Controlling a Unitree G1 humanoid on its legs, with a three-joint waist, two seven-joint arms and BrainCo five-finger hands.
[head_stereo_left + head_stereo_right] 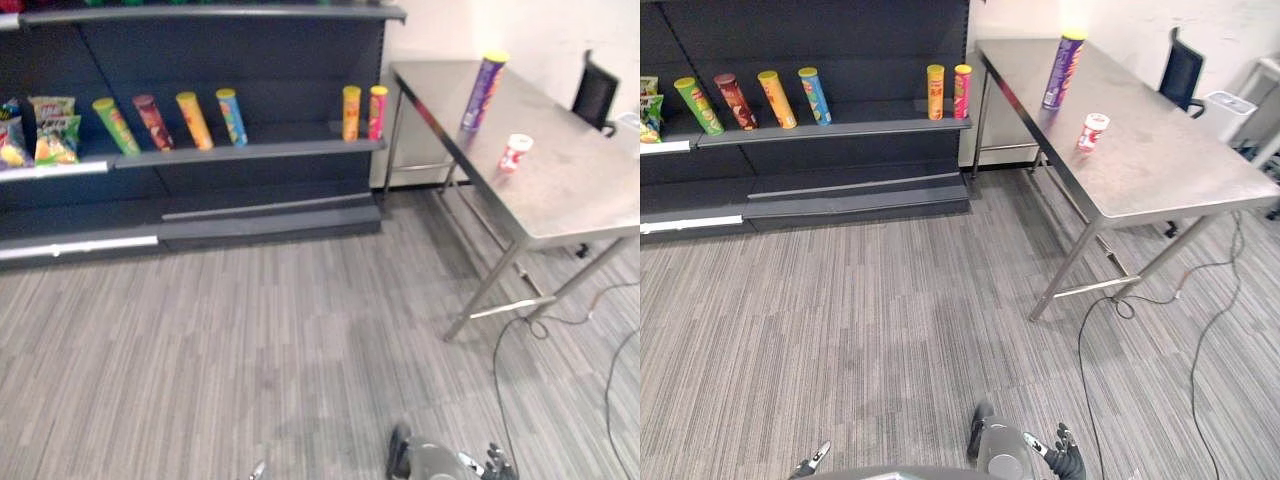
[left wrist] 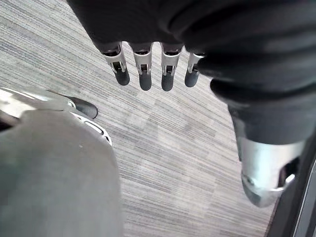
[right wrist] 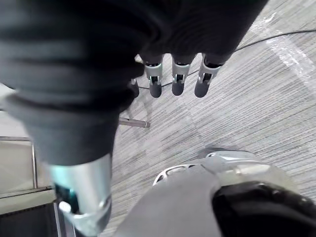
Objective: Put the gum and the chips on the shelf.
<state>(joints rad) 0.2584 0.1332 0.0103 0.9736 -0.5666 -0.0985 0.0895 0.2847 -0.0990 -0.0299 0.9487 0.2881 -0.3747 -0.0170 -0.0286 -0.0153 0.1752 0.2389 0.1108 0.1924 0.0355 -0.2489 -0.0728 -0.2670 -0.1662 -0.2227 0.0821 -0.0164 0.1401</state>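
— Gum, the small white-and-red plastic tub, stands by the steel table's left edge, with the tall purple chips can toward the far edge. Hands?
— Left hand and right hand hang straight-fingered, empty. Step close first, then grip upright.

A shelf unit is set along the far side on the left, and a table is placed to its right, reaching nearer over the floor. On the table, the chips can is stood upright toward the far end, with the gum tub nearer and slightly to the right, apart from it. On the shelf board, a row of cans is lined up, snack bags are kept at the left end, and two more cans are stood side by side at the right end. A chair is placed behind the table.
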